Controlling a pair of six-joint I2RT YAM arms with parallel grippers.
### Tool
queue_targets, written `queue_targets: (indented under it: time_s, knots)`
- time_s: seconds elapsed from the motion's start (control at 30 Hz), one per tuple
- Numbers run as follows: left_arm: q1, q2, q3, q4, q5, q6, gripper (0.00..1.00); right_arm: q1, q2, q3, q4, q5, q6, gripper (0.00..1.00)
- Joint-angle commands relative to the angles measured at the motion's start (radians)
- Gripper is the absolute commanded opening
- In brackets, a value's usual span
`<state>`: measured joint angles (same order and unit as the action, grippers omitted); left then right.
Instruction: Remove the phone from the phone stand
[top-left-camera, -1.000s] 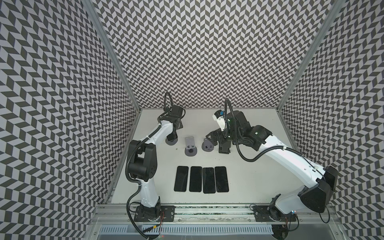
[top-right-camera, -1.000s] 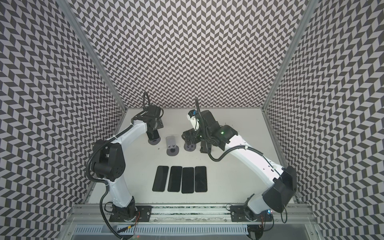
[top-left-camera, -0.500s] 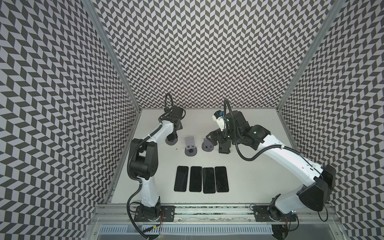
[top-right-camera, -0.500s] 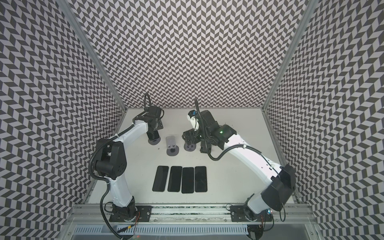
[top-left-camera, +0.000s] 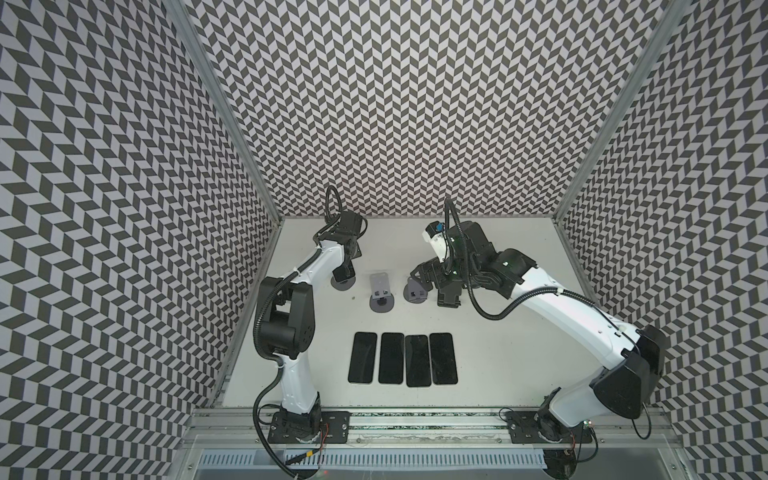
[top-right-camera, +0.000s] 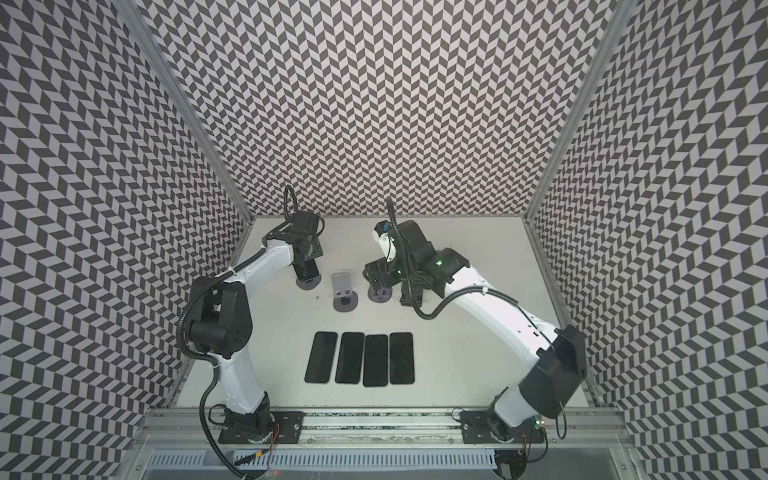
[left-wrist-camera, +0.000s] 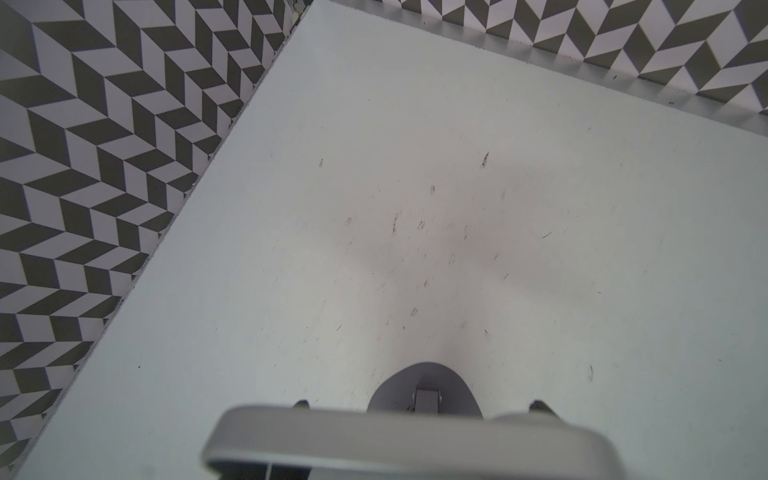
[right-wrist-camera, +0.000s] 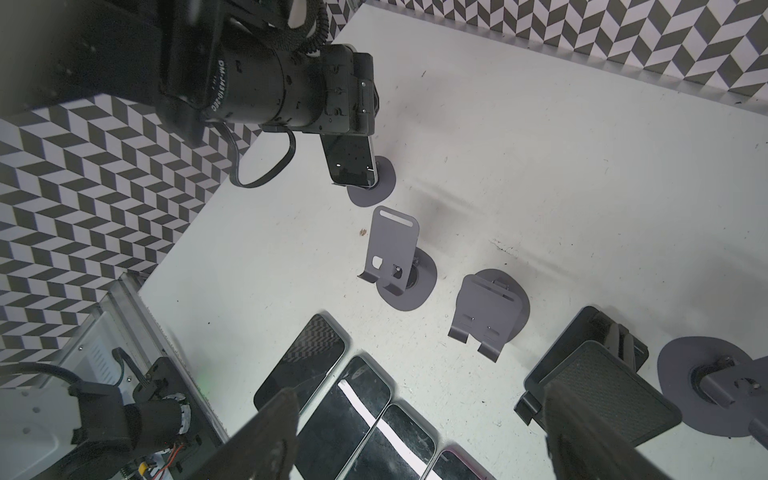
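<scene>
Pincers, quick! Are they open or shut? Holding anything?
Left pincer: at the phone on its stand; open or shut cannot be told.
Right pincer: open, holding nothing.

Five phones (top-left-camera: 391, 358), four flat in a row at lower centre, one on a stand, four stands mid-frame, two arms (top-left-camera: 561, 309).

The left gripper (top-left-camera: 345, 269) is covering the top of the phone (right-wrist-camera: 352, 160) in the right wrist view and in both top views. In the left wrist view the phone is blurring across the stand (left-wrist-camera: 426, 386) and running off the edge. Whether the fingers (left-wrist-camera: 539, 405) are touching it is not showing. The right gripper (right-wrist-camera: 419, 407) is showing only blurred fingers, which the edge is cutting off.
</scene>
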<state>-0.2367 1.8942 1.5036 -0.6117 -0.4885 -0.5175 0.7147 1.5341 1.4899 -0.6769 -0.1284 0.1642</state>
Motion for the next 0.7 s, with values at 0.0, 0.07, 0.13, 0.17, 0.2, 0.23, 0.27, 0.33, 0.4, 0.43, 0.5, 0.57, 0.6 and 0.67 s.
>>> queue_targets:
  time_s: [0.0,0.07,0.13,0.17,0.2,0.23,0.27,0.33,0.4,0.43,0.5,0.57,0.6,0.67]
  knots:
    - [0.005,-0.026,-0.015,0.023,0.002,-0.015,0.8,-0.004,0.007,0.029,0.02,-0.008,-0.006,0.9]
    - [0.005,-0.026,-0.017,0.025,0.005,-0.016,0.79,-0.004,0.003,0.027,0.021,-0.005,-0.008,0.9]
    - [0.005,-0.024,-0.017,0.024,0.007,-0.02,0.78,-0.004,0.0,0.026,0.019,-0.002,-0.009,0.9]
    - [0.005,-0.024,-0.019,0.025,0.008,-0.022,0.78,-0.003,-0.003,0.024,0.02,-0.001,-0.011,0.9]
    - [0.005,-0.024,-0.019,0.024,0.008,-0.022,0.77,-0.003,-0.004,0.024,0.02,0.001,-0.011,0.9]
    - [0.005,-0.025,-0.02,0.025,0.01,-0.022,0.77,-0.004,-0.004,0.022,0.02,0.002,-0.009,0.9]
    - [0.005,-0.025,-0.02,0.025,0.012,-0.023,0.76,-0.004,-0.005,0.02,0.02,0.002,-0.011,0.9]
    - [0.006,-0.027,-0.02,0.025,0.016,-0.027,0.75,-0.004,-0.006,0.02,0.021,0.002,-0.011,0.9]
    - [0.005,-0.029,-0.022,0.024,0.02,-0.027,0.74,-0.004,-0.006,0.018,0.021,0.0,-0.011,0.9]
    - [0.005,-0.031,-0.022,0.026,0.021,-0.028,0.73,-0.004,-0.006,0.019,0.022,0.0,-0.01,0.9]
    - [0.006,-0.036,-0.025,0.027,0.021,-0.028,0.73,-0.004,-0.007,0.019,0.022,-0.001,-0.009,0.9]
    - [0.005,-0.045,-0.031,0.031,0.021,-0.026,0.72,-0.004,-0.008,0.018,0.022,-0.002,-0.008,0.9]
    - [0.005,-0.048,-0.034,0.033,0.021,-0.026,0.72,-0.004,-0.011,0.016,0.023,-0.002,-0.007,0.9]
    - [0.005,-0.053,-0.038,0.038,0.024,-0.026,0.72,-0.004,-0.012,0.016,0.022,-0.002,-0.006,0.9]
